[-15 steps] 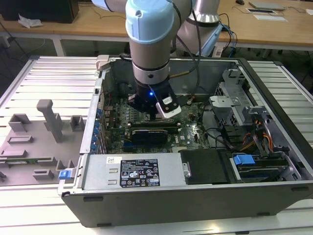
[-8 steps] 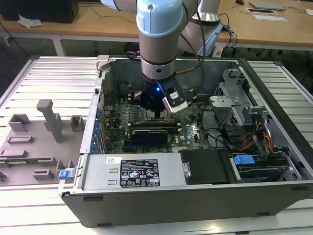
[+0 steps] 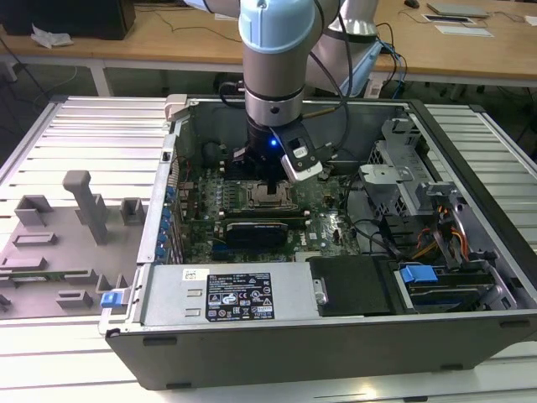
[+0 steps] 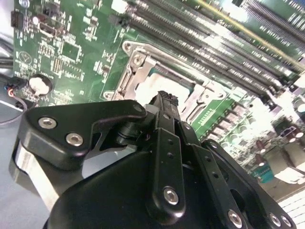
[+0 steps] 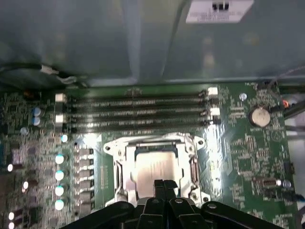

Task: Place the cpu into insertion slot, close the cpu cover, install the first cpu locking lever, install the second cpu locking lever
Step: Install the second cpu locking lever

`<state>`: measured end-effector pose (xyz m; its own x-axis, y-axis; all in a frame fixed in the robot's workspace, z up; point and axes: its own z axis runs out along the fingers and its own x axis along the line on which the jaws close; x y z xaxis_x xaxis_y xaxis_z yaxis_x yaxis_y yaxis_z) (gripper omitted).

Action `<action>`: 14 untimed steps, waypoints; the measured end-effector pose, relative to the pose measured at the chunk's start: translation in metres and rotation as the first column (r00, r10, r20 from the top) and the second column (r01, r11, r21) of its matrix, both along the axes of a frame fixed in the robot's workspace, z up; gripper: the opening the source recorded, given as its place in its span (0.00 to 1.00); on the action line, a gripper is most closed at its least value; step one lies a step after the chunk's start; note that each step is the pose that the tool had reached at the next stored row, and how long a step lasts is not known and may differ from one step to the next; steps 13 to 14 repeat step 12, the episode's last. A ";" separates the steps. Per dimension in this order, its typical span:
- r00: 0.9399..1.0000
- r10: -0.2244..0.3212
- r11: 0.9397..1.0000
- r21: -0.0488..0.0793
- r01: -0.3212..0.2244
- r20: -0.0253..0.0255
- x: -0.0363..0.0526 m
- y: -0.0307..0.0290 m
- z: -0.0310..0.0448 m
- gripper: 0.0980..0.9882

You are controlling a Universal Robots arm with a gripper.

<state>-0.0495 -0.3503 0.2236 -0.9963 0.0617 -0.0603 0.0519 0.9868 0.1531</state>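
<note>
Silvery metal frames the slot point(image 3: 272, 198) in the exterior view, out on the green board point(image 3: 327, 227) inside the open case point(image 3: 336, 336). My gripper point(image 3: 270, 181) hangs straight down over it, close to the frame. From here I can't tell what sits in the slot.

In the second wrist view the fingers point(image 4: 167, 119) stand pressed together with nothing between them, tips just above the slot point(image 4: 164, 86). A pale square, which I take for the cpu point(image 4: 152, 88), lies flat inside the frame. The frame's plate looks down around it, though I can't tell if that is the cover or the bare socket rim.

In the first wrist view the cpu point(image 5: 157, 167) sits square in the slot point(image 5: 155, 164), below the memory slots point(image 5: 138, 112), and the closed tips of the gripper point(image 5: 163, 183) rest at its near edge, touching or just above.

I judge the placing done and the cover step in hand. Pushing the cover shut calls for a slow, level press that doesn't shift the chip.
</note>
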 end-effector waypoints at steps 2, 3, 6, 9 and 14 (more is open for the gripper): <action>1.000 0.000 1.000 0.000 0.000 0.000 0.0000 0.0021 0.0012 0.01; 1.000 0.000 1.000 0.000 0.000 0.000 0.0000 0.0024 0.0026 0.01; 1.000 0.000 1.000 0.000 0.000 0.000 0.0000 0.0026 0.0046 0.01; 1.000 0.000 1.000 -0.001 0.000 0.000 0.0000 0.0025 0.0048 0.01; 1.000 0.000 1.000 -0.001 0.000 0.000 0.0000 0.0025 0.0047 0.01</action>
